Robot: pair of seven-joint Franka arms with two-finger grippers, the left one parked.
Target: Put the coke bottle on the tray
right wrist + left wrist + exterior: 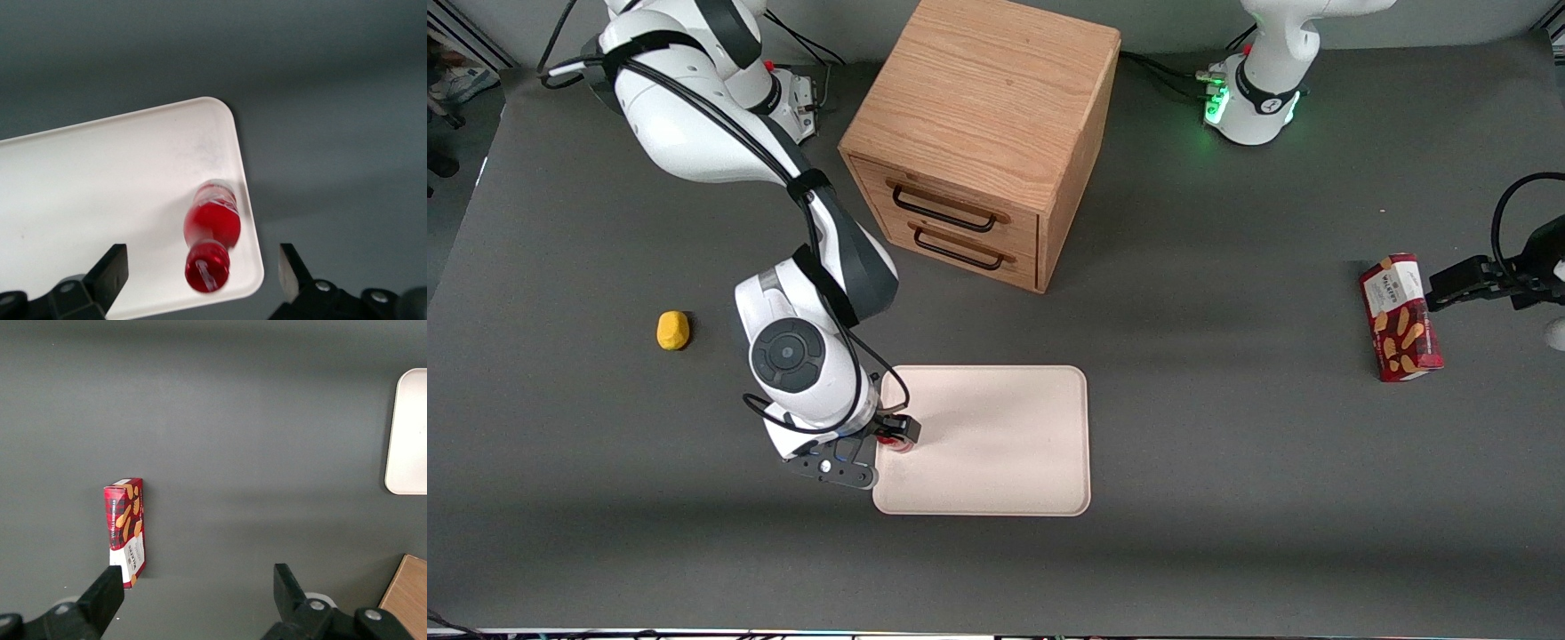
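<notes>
The coke bottle [211, 243], a small slim all-red bottle with a red cap and a pale band near its base, stands upright on the tray [100, 193], a flat cream rectangular tray with rounded corners and a low rim, close to the tray's edge and near one of its rounded corners. The gripper [203, 273] of the working arm hangs directly above it with its jaws spread wide: the two dark fingers [110, 273] stand well apart on either side of the bottle, neither touching it, and the cap sits roughly midway between them (slightly nearer one than the other). The right wrist view gives this relation plainly, looking down the bottle from cap to base; the front view shows far less of it, since the gripper [894, 436] and its wrist cover almost all of the bottle [896, 443], leaving only a sliver of red at the tray's [996, 444] edge toward the working arm's end. That front view adds the surroundings instead: a wooden two-drawer cabinet [983, 142] farther from the camera than the jaws, a small yellow lump [673, 330] toward the working arm's end of the grey table [1227, 444], and a red snack box [1400, 317] lying toward the parked arm's end, well apart from the jaws. The left wrist view shows that box [125, 532] and one end of the tray [407, 433], but not the bottle.
</notes>
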